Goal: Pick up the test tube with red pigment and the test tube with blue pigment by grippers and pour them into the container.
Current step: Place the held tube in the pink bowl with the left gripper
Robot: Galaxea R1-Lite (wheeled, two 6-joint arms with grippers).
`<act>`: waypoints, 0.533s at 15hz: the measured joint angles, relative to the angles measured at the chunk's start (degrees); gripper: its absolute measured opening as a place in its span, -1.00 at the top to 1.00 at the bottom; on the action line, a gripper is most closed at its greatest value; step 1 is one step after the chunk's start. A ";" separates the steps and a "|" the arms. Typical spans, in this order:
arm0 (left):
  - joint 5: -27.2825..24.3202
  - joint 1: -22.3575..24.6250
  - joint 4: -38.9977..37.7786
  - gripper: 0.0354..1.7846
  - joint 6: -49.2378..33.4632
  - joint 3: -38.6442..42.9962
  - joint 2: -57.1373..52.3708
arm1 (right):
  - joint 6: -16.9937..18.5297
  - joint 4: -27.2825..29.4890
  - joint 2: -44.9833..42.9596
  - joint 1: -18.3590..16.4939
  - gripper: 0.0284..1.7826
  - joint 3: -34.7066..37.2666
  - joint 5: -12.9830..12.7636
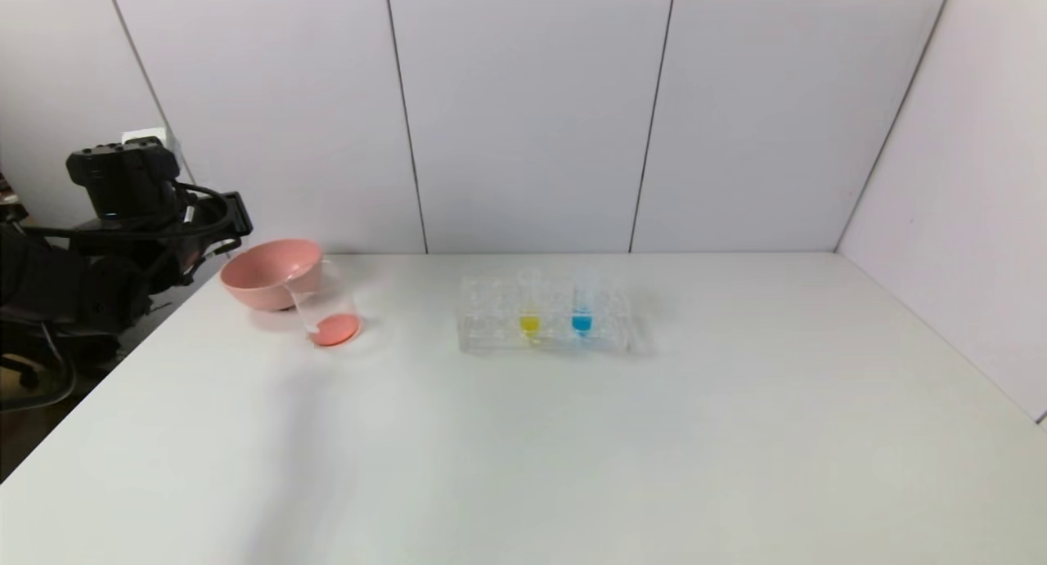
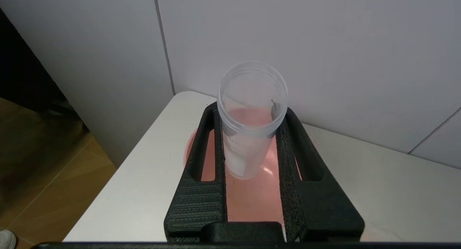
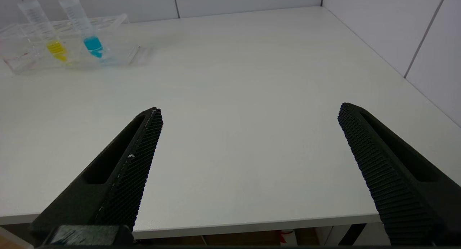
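Note:
My left gripper (image 2: pixel 251 112) is shut on a clear test tube (image 2: pixel 252 97), open end towards the camera, with no liquid showing in it. It hangs over the pink bowl (image 2: pixel 248 205) at the table's far left corner. The container (image 1: pixel 327 311), a clear beaker, stands beside the bowl with red-orange liquid in its bottom. The test tube with blue pigment (image 1: pixel 581 307) (image 3: pixel 84 29) stands upright in the clear rack (image 1: pixel 491 328). My right gripper (image 3: pixel 250 110) is open and empty, low over the table's near edge, far from the rack.
A tube with yellow liquid (image 1: pixel 530 307) (image 3: pixel 43 31) stands in the rack (image 3: pixel 119 50) next to the blue one. The pink bowl (image 1: pixel 270 272) touches the beaker's far left side. The left arm (image 1: pixel 123 213) reaches in from beyond the table's left edge. White walls close the back and right.

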 joint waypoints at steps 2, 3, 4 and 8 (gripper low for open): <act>-0.10 0.00 0.12 0.55 0.00 -2.21 2.77 | 0.00 0.00 0.00 0.00 -0.99 0.00 0.02; -0.10 0.00 0.26 0.55 0.05 -2.82 3.72 | 0.00 0.02 0.00 0.02 -0.99 0.00 0.02; -0.11 0.00 0.23 0.55 0.11 -3.12 4.33 | 0.00 0.02 0.00 0.02 -0.99 0.00 0.02; -0.05 -0.04 0.17 0.32 0.11 -3.62 5.38 | 0.00 0.00 0.00 0.00 -0.99 0.00 0.02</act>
